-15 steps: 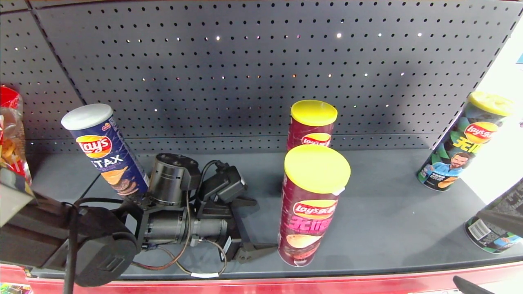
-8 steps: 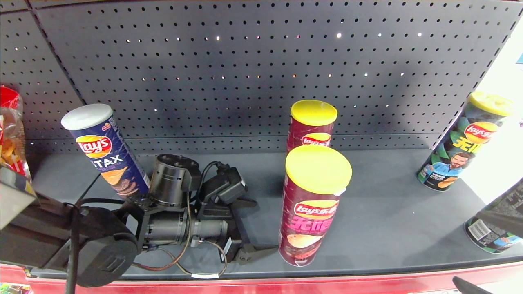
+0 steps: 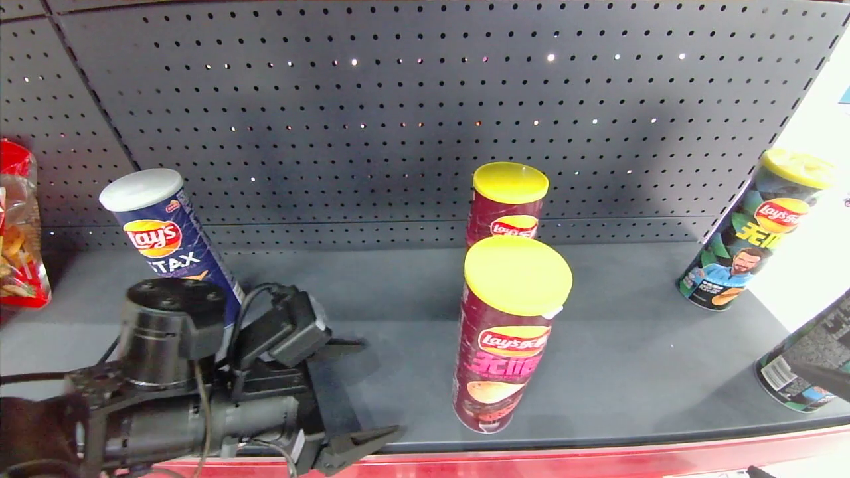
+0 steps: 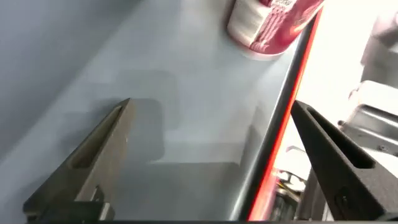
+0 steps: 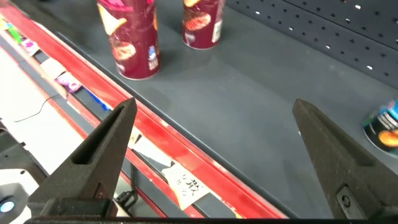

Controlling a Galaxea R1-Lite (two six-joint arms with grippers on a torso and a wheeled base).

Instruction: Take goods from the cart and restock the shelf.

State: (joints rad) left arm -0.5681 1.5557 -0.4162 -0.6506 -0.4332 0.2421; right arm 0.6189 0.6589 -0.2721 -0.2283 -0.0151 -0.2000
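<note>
The shelf [image 3: 631, 345] is a flat board of matte dark grey with a glossy red front edge. Behind it stands a grey metal pegboard [image 3: 398, 119] with rows of small round holes.

All the chip cans are smooth cylinders with flat plastic lids. A blue chip can [image 3: 169, 242] with a white lid stands near the left back corner of the shelf. Two maroon chip cans with yellow lids stand in the middle, one behind the other: the front maroon can [image 3: 505, 345] is close to the front edge, and the rear maroon can [image 3: 508, 206] is just before the pegboard. A green chip can [image 3: 757, 239] with a yellow lid stands at the right back corner. A second green can [image 3: 797, 372] is at the right front corner, partly cut off. A shiny red snack bag [image 3: 16, 232] is at the left edge.

The left gripper [image 3: 378, 388] is over the front left part of the shelf, with its black pointed fingers spread wide and nothing between them. The right gripper [image 5: 214, 102] hangs above the front edge, also wide apart and holding nothing.
</note>
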